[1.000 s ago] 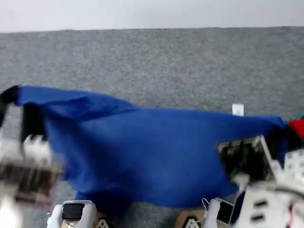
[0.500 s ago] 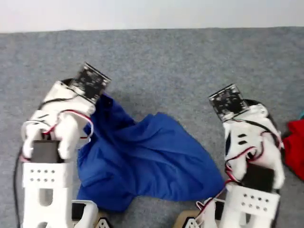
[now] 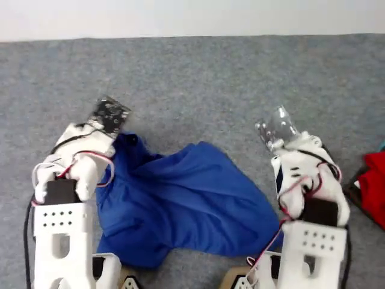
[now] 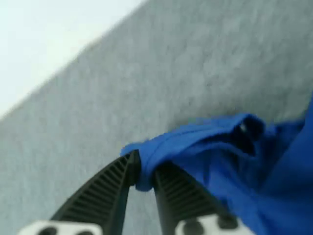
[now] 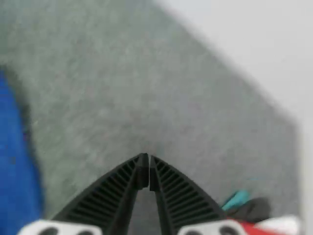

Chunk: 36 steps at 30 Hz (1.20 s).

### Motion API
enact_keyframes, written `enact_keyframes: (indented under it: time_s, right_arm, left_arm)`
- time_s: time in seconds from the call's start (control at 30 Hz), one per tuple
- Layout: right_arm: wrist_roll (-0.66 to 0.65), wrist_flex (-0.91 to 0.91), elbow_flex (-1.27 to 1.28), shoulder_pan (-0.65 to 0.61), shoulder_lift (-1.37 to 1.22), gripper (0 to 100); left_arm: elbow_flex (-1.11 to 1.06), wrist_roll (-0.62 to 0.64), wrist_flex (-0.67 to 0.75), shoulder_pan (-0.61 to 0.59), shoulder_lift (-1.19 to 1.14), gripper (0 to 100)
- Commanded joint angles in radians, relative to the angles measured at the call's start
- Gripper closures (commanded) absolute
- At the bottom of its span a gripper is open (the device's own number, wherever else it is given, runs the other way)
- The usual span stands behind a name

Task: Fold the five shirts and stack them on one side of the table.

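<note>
The blue shirt (image 3: 180,205) is located on the table (image 3: 210,72) in a crumpled heap, lying from the centre of the high view toward 6 o'clock, between the two arms. Its surface is creased and one peak of cloth is raised toward 12 o'clock. One edge of the blue shirt (image 4: 230,142) is gathered into a bunched fold, and the tip of that fold is clamped in the left end effector (image 4: 144,172). The jaws are closed tightly on the cloth, with blue fabric showing between the ribbed fingers (image 4: 110,188).

The left arm (image 3: 72,174) is positioned at 8 o'clock, directly against the 9 o'clock edge of the heap. The right arm (image 3: 304,180) is positioned at 4 o'clock, beside the 3 o'clock edge of the heap.

The right end effector (image 5: 148,172) is held above bare table (image 5: 122,98). Its jaws are brought fully together and nothing is gripped between them. The blue shirt (image 5: 14,166) is seen off to one side of it, apart from the jaws.

A red shirt (image 3: 376,186) is located at the 3 o'clock edge of the table, well apart from the blue shirt. A teal item (image 5: 237,198) is seen just beside the red shirt (image 5: 264,226).
</note>
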<state>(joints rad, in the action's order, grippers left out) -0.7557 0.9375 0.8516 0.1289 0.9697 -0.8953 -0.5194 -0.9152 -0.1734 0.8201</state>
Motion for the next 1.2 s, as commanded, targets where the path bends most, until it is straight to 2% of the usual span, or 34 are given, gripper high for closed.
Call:
enact_keyframes:
  time_s: [0.0, 0.17, 0.3, 0.57, 0.83, 1.17]
  right_arm:
    - [0.112, 0.147, -0.239, -0.031, -0.179, 98.5]
    - [0.235, 0.409, -0.588, -0.231, -0.519, 98.4]
    - [0.287, 0.549, -0.861, -0.36, -0.809, 98.4]
    - [0.31, 0.731, -1.332, -0.507, -1.337, 98.7]
    - [0.31, 0.796, -1.596, -0.573, -1.67, 98.7]
    - [0.302, 0.855, -1.623, -0.486, -1.87, 98.7]
  left_arm:
    - [0.005, -0.008, -0.133, -0.044, 0.003, 100]
    - [-0.064, -0.008, -0.242, -0.063, 0.005, 100]
    - [-0.143, -0.008, -0.242, -0.104, 0.011, 100]
    - [-0.202, -0.008, -0.241, -0.181, 0.011, 100]
    - [-0.203, -0.008, -0.216, -0.187, 0.005, 100]
    - [-0.205, -0.006, -0.184, -0.187, 0.005, 100]
